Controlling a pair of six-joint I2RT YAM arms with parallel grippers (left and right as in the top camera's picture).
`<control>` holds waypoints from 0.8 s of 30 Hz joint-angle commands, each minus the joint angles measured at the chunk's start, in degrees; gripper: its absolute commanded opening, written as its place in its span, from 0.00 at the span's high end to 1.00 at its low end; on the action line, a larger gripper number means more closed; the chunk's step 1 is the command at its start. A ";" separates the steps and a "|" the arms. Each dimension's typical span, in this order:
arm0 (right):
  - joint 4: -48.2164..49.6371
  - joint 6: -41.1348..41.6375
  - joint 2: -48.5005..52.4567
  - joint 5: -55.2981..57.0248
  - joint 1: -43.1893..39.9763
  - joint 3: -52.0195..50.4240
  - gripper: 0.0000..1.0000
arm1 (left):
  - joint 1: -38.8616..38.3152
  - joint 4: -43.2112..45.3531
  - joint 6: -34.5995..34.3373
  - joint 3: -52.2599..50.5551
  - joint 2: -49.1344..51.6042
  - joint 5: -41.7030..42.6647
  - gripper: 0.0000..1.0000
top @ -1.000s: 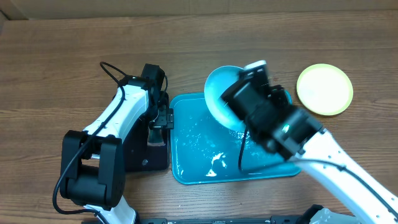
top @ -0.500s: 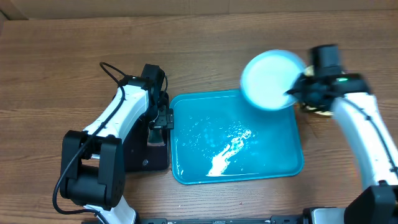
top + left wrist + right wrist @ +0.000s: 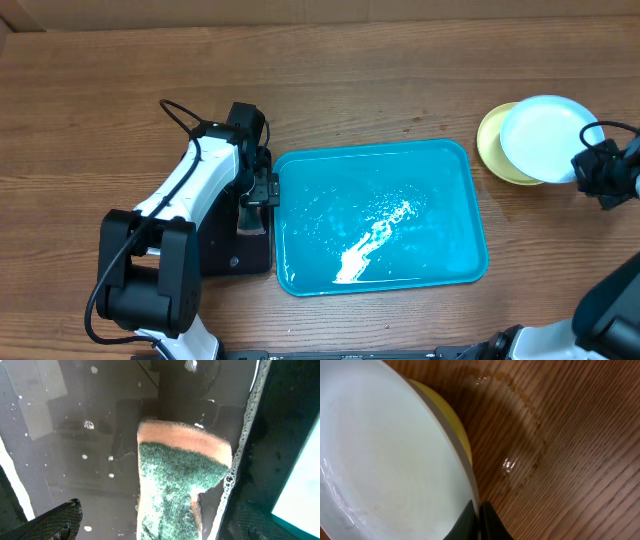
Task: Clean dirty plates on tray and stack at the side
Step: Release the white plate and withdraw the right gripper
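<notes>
The teal tray [image 3: 460, 262] lies wet and bare at the table's middle. My right gripper [image 3: 588, 166] is shut on the rim of the light blue plate [image 3: 545, 139], which it holds over a yellow-green plate [image 3: 491, 150] at the right side. In the right wrist view the fingers [image 3: 480, 519] pinch the blue plate's rim [image 3: 385, 460], with the yellow-green plate's edge [image 3: 455, 430] under it. My left gripper [image 3: 255, 190] is open over the black tray [image 3: 230, 262], its fingers either side of a green and tan sponge [image 3: 180, 480]. A third plate is not in view.
The black tray [image 3: 75, 435] holds soapy water, with foam along its right rim. A water ring marks the wood [image 3: 520, 425] beside the plates. A black cable [image 3: 180, 115] loops off the left arm.
My right arm has carried the light blue plate from above the teal tray's top right corner rightwards to over the yellow-green plate. The left arm has not moved.
</notes>
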 commanded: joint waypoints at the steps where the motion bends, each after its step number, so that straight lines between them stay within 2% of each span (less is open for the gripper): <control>1: 1.05 -2.80 4.00 -1.60 -0.13 0.33 0.96 | -0.07 0.59 -0.83 -0.50 -0.20 0.61 0.01; 11: 8.20 -2.10 9.88 -4.31 2.49 0.33 0.95 | -0.07 0.44 -0.83 -0.50 -0.20 0.63 0.00; 13: 9.42 -2.14 10.01 -5.46 2.84 0.33 0.78 | -0.07 0.44 -0.81 -0.50 -0.20 0.61 0.01; 15: 9.84 -2.14 9.99 -5.95 3.34 0.33 0.54 | -0.07 0.46 -0.83 -0.50 -0.20 0.61 0.00; 16: 9.75 -2.16 9.99 -5.92 3.63 0.33 0.38 | -0.07 0.48 -0.83 -0.50 -0.20 0.61 0.00; 17: 9.46 -2.16 9.99 -5.90 3.85 0.33 0.14 | -0.07 0.50 -0.83 -0.50 -0.20 0.61 0.00; 18: 8.94 -2.19 9.99 -6.08 4.09 0.33 0.00 | -0.07 0.48 -0.83 -0.50 -0.20 0.63 0.00; 24: 3.13 -3.06 9.77 -6.95 4.87 2.80 0.00 | -0.07 0.42 -0.76 0.17 -1.16 0.72 0.00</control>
